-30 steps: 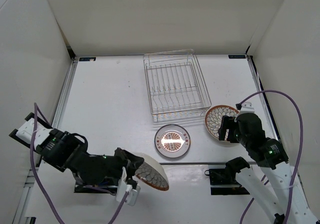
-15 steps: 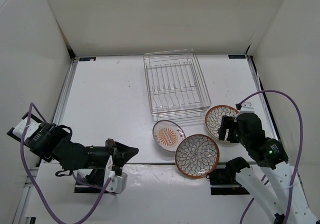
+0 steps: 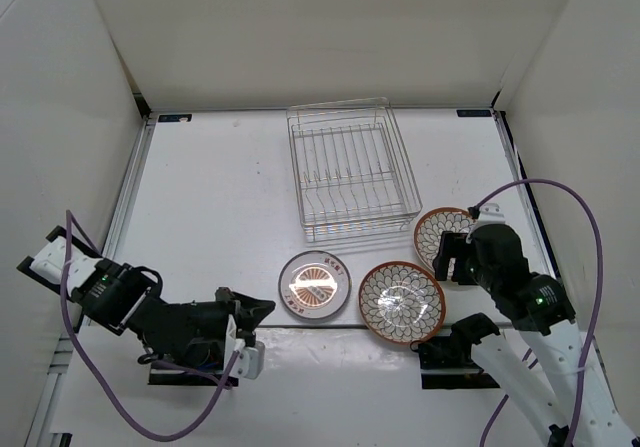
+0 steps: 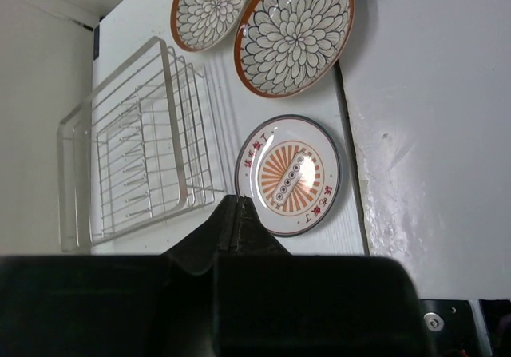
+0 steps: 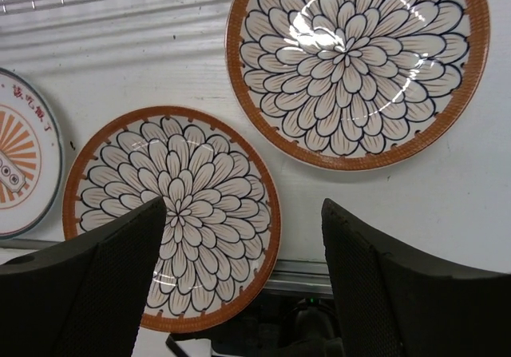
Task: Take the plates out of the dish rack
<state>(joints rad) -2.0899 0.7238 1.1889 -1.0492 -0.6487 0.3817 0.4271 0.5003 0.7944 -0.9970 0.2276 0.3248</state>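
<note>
The silver wire dish rack (image 3: 352, 172) stands at the back middle and holds no plates. The grey-rimmed plate with an orange centre (image 3: 314, 285) lies flat in front of it. A brown-rimmed petal plate (image 3: 401, 301) lies flat to its right, and a second one (image 3: 440, 231) lies further right, partly under my right arm. My left gripper (image 3: 262, 310) is shut and empty, left of the grey-rimmed plate (image 4: 289, 174). My right gripper (image 5: 243, 237) is open and empty above the two brown-rimmed plates (image 5: 172, 213) (image 5: 355, 65).
White walls enclose the table on three sides. A metal seam (image 3: 340, 325) crosses the table near the arm bases. The purple cable (image 3: 580, 257) loops by the right arm. The rack (image 4: 128, 145) also shows in the left wrist view.
The brown-rimmed plate left my left gripper and now lies flat on the table. The grey-rimmed plate slid left and settled flat. My left gripper closed; the right arm stayed still.
</note>
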